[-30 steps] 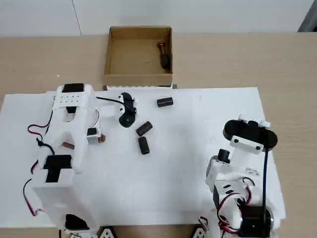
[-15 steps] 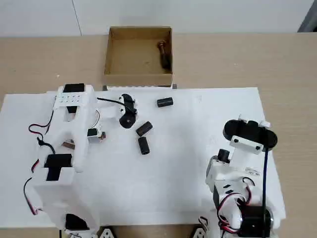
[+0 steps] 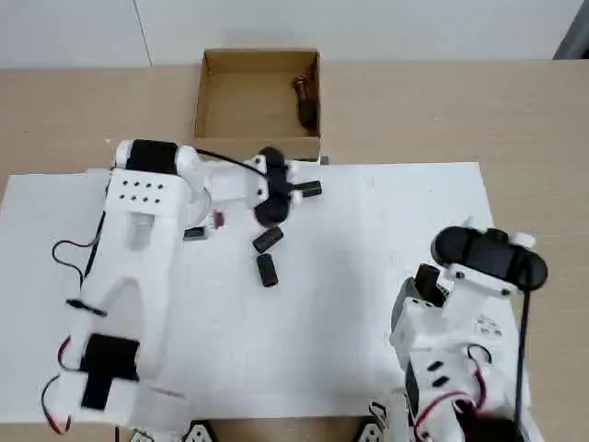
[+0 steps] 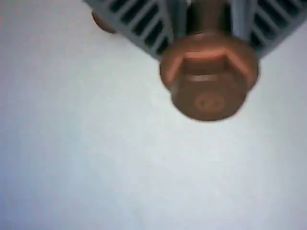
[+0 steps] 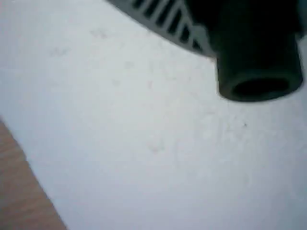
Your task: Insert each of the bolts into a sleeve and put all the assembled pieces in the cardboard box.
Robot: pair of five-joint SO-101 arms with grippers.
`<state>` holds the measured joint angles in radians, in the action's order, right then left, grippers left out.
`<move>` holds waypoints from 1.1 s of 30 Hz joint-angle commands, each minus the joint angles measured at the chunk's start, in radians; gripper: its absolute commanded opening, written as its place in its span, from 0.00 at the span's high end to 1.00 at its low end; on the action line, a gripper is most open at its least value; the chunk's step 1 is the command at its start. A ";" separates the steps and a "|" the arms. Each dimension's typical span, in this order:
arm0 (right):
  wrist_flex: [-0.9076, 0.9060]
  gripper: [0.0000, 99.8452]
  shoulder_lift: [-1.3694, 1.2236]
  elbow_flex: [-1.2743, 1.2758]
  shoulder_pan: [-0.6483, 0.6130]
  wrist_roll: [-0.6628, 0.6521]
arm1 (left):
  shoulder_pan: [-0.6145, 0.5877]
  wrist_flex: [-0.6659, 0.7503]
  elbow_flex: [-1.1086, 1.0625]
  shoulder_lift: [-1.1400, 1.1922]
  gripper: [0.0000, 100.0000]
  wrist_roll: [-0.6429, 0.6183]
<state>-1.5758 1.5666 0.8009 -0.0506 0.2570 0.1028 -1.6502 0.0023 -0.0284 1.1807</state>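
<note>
Pinching the copper-brown hex-headed metal bolt point(image 4: 208, 79) by its shank, head outward, the left gripper point(image 4: 207, 21) sits well apart across the white paper sheet point(image 3: 350, 313) from the right gripper point(image 5: 240, 21), which clamps the black cylindrical sleeve point(image 5: 259, 57), open bore outward, awaiting that shank.

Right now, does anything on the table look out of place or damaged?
Nothing stands out: the left gripper holds a bolt, the right gripper a sleeve, loose sleeves lie on the white sheet, and one assembled piece sits in the cardboard box.
</note>
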 commanded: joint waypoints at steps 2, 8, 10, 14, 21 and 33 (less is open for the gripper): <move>-0.038 1.00 -0.002 -0.072 0.007 -0.035 | 0.100 0.002 0.059 -0.157 0.99 -0.330; -0.035 1.00 -0.001 -0.077 0.010 -0.092 | 0.189 0.091 0.061 -0.305 0.99 -0.700; -0.033 1.00 -0.001 -0.077 0.010 -0.121 | 0.203 0.132 0.059 -0.362 0.99 -0.723; -0.008 1.00 -0.001 -0.075 0.008 -0.133 | 0.198 0.275 0.035 -0.483 0.99 -0.827; 0.077 1.00 -0.001 -0.037 0.002 -0.135 | 0.203 0.433 -0.271 -0.703 0.99 -1.085; 0.232 1.00 0.008 0.127 -0.044 -0.132 | 0.175 0.706 -0.929 -1.350 0.99 -1.312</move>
<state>-1.3901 1.5681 0.9068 -0.0660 0.1327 0.2823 -1.0211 -0.7925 -1.2052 -0.0928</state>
